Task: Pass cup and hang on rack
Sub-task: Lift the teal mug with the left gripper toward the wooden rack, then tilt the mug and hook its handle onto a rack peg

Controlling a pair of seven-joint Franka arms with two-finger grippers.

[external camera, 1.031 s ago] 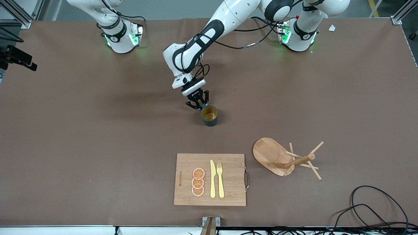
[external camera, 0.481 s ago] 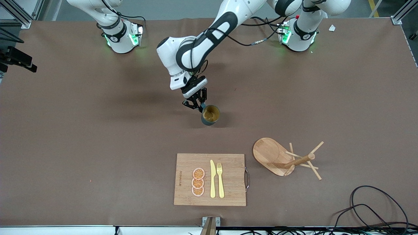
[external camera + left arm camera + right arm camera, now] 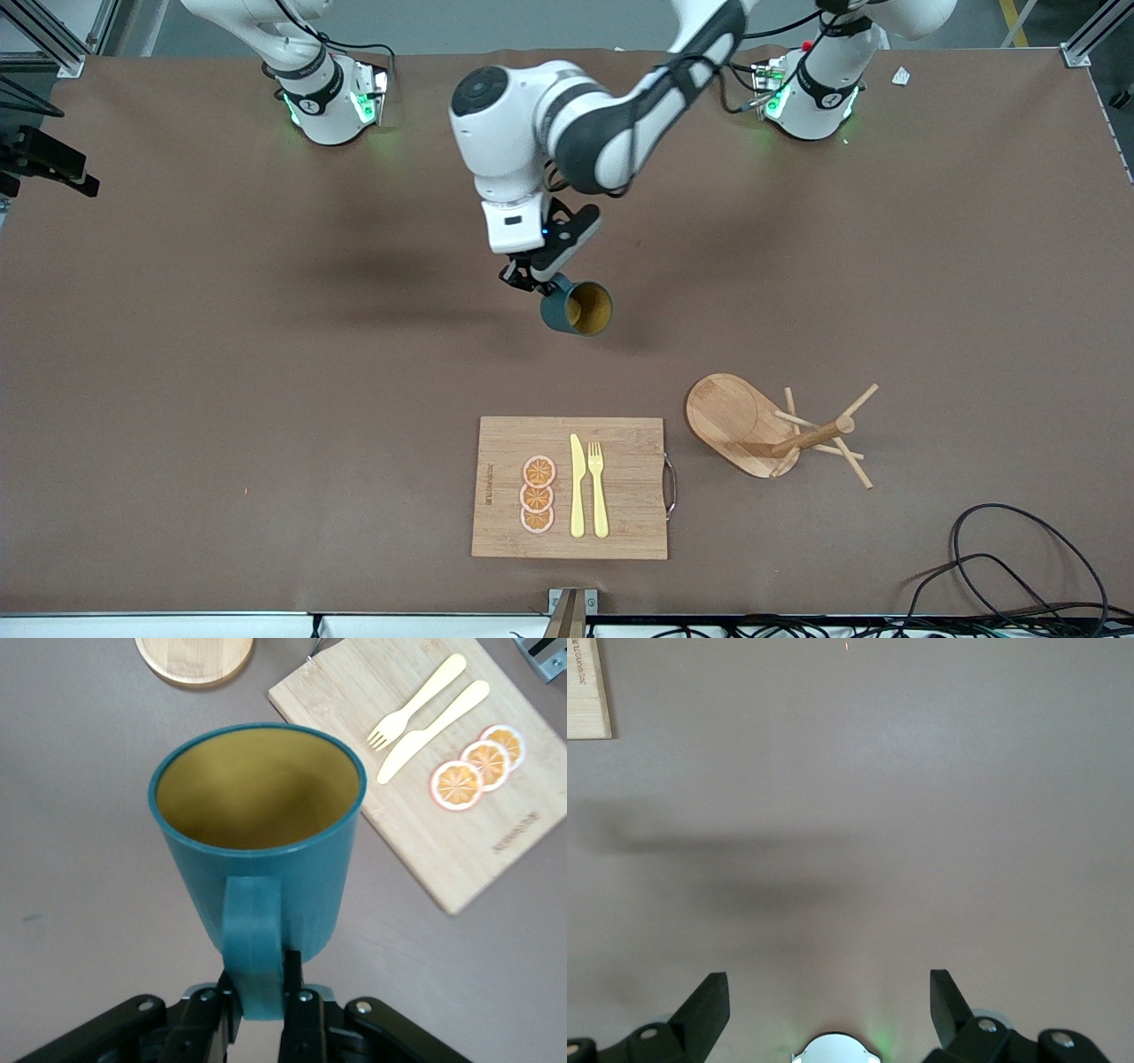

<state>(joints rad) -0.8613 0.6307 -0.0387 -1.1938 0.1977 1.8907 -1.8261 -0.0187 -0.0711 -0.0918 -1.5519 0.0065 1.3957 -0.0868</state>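
left gripper (image 3: 262,1005): clamped on cup (image 3: 576,307) handle, tilted above tabletop (image 3: 266,354) | left wrist only: pinch visible | right gripper (image 3: 829,1010): jaws wide, empty, waiting | rack (image 3: 762,430): front view

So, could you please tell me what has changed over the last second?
The left gripper, shut on the cup by its handle, has lifted it off the table and tipped its mouth toward the rack. The rack, the cutting board and the open right gripper stayed put.

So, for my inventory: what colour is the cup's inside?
Yellow-ochre inside the cup; the left wrist view shows it best.
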